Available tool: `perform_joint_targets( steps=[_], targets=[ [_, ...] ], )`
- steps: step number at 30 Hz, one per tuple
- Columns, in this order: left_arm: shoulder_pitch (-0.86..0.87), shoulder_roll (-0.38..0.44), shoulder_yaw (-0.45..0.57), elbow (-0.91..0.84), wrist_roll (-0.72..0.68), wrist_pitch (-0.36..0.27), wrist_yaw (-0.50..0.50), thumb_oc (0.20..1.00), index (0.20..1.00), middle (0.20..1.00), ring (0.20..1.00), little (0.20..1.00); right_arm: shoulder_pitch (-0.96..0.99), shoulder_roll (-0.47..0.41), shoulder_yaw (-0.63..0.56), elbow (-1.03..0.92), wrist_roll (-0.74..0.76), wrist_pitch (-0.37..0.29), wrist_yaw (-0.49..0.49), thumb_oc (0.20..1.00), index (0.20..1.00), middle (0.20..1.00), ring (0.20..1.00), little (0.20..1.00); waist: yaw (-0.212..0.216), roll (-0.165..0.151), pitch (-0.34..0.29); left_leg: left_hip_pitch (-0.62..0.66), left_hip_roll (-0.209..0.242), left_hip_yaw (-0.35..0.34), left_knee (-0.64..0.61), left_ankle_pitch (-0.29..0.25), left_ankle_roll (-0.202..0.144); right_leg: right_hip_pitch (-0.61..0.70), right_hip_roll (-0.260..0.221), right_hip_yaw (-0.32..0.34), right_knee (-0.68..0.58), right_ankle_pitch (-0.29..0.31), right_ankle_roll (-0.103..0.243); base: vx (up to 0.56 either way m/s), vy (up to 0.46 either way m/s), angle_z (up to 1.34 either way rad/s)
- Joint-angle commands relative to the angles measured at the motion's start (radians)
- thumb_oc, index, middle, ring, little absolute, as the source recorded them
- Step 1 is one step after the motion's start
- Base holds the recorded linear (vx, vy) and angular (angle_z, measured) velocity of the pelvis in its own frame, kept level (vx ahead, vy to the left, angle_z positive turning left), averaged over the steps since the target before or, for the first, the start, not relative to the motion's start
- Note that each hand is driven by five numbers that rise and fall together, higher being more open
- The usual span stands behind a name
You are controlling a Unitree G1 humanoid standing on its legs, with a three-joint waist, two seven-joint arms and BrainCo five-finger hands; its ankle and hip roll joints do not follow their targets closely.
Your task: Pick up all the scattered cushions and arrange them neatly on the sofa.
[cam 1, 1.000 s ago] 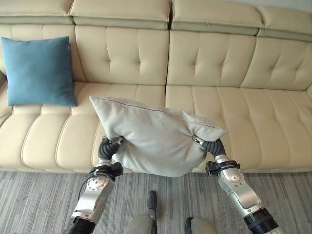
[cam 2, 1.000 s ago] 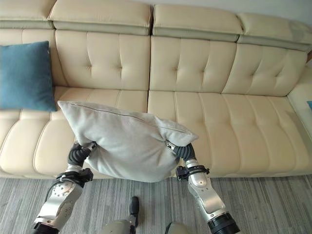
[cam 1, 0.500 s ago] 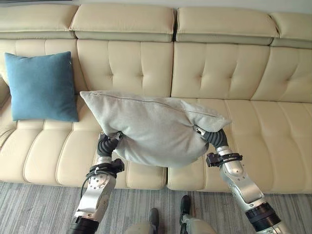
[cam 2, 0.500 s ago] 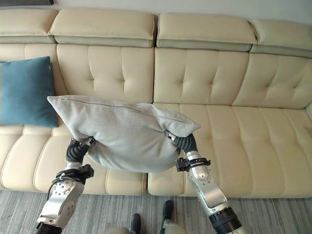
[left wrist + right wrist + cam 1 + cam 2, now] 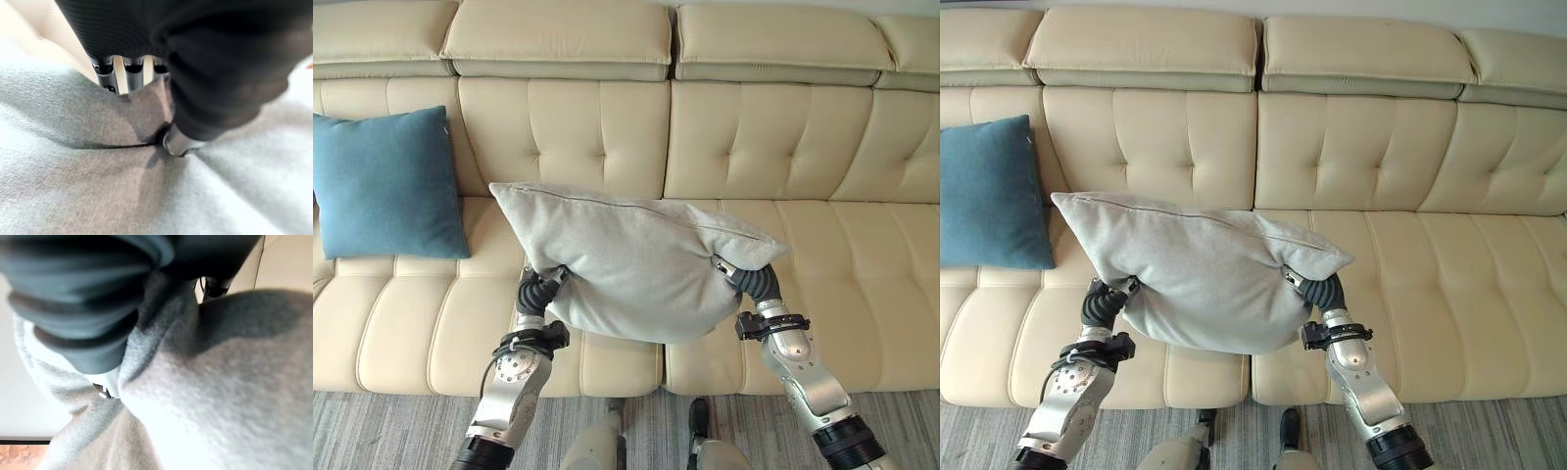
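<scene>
A large light-grey cushion [image 5: 636, 264] hangs in the air over the sofa's seat, near the middle, tilted with its left corner high. My left hand [image 5: 536, 287] grips its lower left edge. In the left wrist view the fingers [image 5: 132, 66] sink behind a fold of grey cloth and the thumb [image 5: 176, 142] presses on the front. My right hand [image 5: 756, 282] grips the cushion's right corner, and its thumb [image 5: 108, 382] digs into the fabric. A blue cushion [image 5: 386, 181] leans upright against the backrest at the sofa's left end.
The cream leather sofa [image 5: 773, 147] spans the whole width, with bare seat to the right of the held cushion. Grey striped carpet [image 5: 391, 431] lies in front of it.
Both hands have carried the grey cushion from above the sofa's front edge to over the seat. The whole view has shifted as I came closer to the sofa.
</scene>
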Motion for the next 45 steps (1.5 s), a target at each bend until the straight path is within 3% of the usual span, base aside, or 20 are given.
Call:
perform_joint_targets(
  steps=[1,10,17,22,26,27,28,29,33,36,37,41,45],
  targets=[
    [-0.057,-0.032,-0.048,-0.073,0.072,-0.069,-0.060,0.200,0.200,0.200,0.200,0.200,-0.056,0.016,0.037,-0.089,-0.016,-0.069,0.016,0.200,0.200,0.200,0.200,0.200,-0.007,-0.008,-0.124,0.130,0.065,0.014,-0.003,-0.163,-0.075,0.015,0.094,-0.007,0.022,-0.122,-0.021,0.08,0.035,0.00],
    [-0.292,-0.020,-0.113,0.063,0.094,-0.079,0.007,0.200,0.200,0.200,0.200,0.200,-0.296,-0.019,0.076,0.054,-0.059,-0.043,-0.062,0.200,0.200,0.200,0.200,0.200,-0.009,-0.021,-0.106,0.131,0.072,0.027,-0.006,-0.174,-0.077,0.010,0.089,-0.007,0.009,-0.111,-0.010,0.00,-0.006,-0.13],
    [-0.653,0.044,-0.197,0.300,0.138,-0.106,0.129,0.200,0.200,0.200,0.200,0.200,-0.602,-0.036,0.163,0.294,-0.047,-0.039,-0.150,0.200,0.200,0.200,0.200,0.200,-0.008,-0.030,-0.026,-0.041,0.086,0.016,0.010,-0.127,-0.089,-0.182,0.094,0.001,0.066,-0.090,-0.010,-0.13,-0.047,-0.05],
    [-0.833,0.099,-0.240,0.470,0.171,-0.113,0.172,0.200,0.200,0.200,0.200,0.200,-0.768,-0.041,0.188,0.442,-0.033,-0.054,-0.195,0.200,0.200,0.200,0.200,0.200,-0.009,-0.035,-0.003,-0.163,0.084,0.006,0.053,-0.113,-0.097,-0.294,0.086,-0.005,0.105,-0.078,-0.011,-0.04,-0.026,0.04],
    [-0.950,0.107,-0.276,0.647,0.236,-0.085,0.230,0.200,0.200,0.200,0.200,0.200,-0.870,-0.018,0.212,0.583,-0.033,-0.071,-0.236,0.200,0.200,0.200,0.200,0.200,-0.008,-0.040,0.013,-0.221,0.083,0.003,0.062,-0.102,-0.102,-0.348,0.082,-0.013,0.113,-0.071,-0.009,0.00,-0.019,-0.01],
    [-0.975,0.106,-0.291,0.694,0.245,-0.076,0.232,0.799,0.799,0.799,0.799,0.799,-0.889,-0.009,0.222,0.614,-0.036,-0.074,-0.246,0.200,0.200,0.200,0.200,0.200,-0.008,-0.040,0.014,-0.231,0.082,0.001,0.062,-0.098,-0.103,-0.358,0.082,-0.014,0.114,-0.069,-0.008,0.00,0.004,0.08],
    [-0.995,0.106,-0.295,0.741,0.254,-0.069,0.239,1.000,1.000,1.000,1.000,1.000,-0.906,-0.001,0.230,0.654,-0.036,-0.074,-0.255,0.200,0.200,0.200,0.200,0.200,-0.008,-0.041,0.015,-0.236,0.082,-0.001,0.059,-0.094,-0.103,-0.364,0.082,-0.014,0.112,-0.067,-0.007,0.02,0.003,0.13],
    [-1.016,0.105,-0.311,0.784,0.261,-0.059,0.229,1.000,1.000,1.000,1.000,1.000,-0.920,-0.005,0.243,0.700,-0.041,-0.067,-0.257,1.000,1.000,1.000,1.000,1.000,-0.007,-0.040,0.019,-0.231,0.082,-0.002,0.055,-0.095,-0.104,-0.362,0.083,-0.014,0.111,-0.067,-0.007,0.03,0.009,0.12],
    [-1.094,0.152,-0.353,0.932,0.249,-0.040,0.191,1.000,1.000,1.000,1.000,1.000,-0.997,-0.042,0.314,0.851,-0.026,-0.024,-0.214,1.000,1.000,1.000,1.000,1.000,-0.011,-0.047,0.018,-0.217,0.080,-0.003,0.027,-0.080,-0.104,-0.352,0.087,-0.017,0.095,-0.060,-0.002,0.03,0.003,0.07],
    [-1.074,0.144,-0.279,1.023,0.053,-0.046,0.131,1.000,1.000,1.000,1.000,1.000,-1.018,-0.063,0.303,0.929,0.015,0.011,-0.200,1.000,1.000,1.000,1.000,1.000,-0.012,-0.049,0.008,-0.175,0.081,0.000,0.004,-0.084,-0.107,-0.318,0.092,-0.016,0.071,-0.056,0.000,0.04,0.006,0.02],
    [-1.075,0.144,-0.279,1.023,0.053,-0.046,0.131,1.000,1.000,1.000,1.000,1.000,-1.019,-0.063,0.303,0.930,0.015,0.011,-0.200,1.000,1.000,1.000,1.000,1.000,-0.013,-0.049,0.006,-0.178,0.080,-0.001,0.003,-0.081,-0.107,-0.320,0.091,-0.017,0.070,-0.054,0.001,0.00,0.000,0.00],
    [-0.991,0.110,-0.152,0.983,-0.192,-0.080,0.123,1.000,1.000,1.000,1.000,1.000,-0.985,-0.067,0.209,0.880,0.072,0.027,-0.243,1.000,1.000,1.000,1.000,1.000,-0.014,-0.046,-0.014,-0.138,0.078,0.004,-0.006,-0.091,-0.108,-0.279,0.093,-0.019,0.045,-0.049,0.002,0.04,0.012,0.01],
    [-0.868,0.068,-0.042,0.901,-0.305,-0.107,0.131,1.000,1.000,1.000,1.000,1.000,-0.908,-0.046,0.067,0.753,0.112,-0.003,-0.327,1.000,1.000,1.000,1.000,1.000,-0.013,-0.038,-0.033,-0.104,0.075,0.005,-0.006,-0.111,-0.107,-0.242,0.091,-0.017,0.028,-0.053,0.002,0.05,0.025,-0.07]
  ],
)
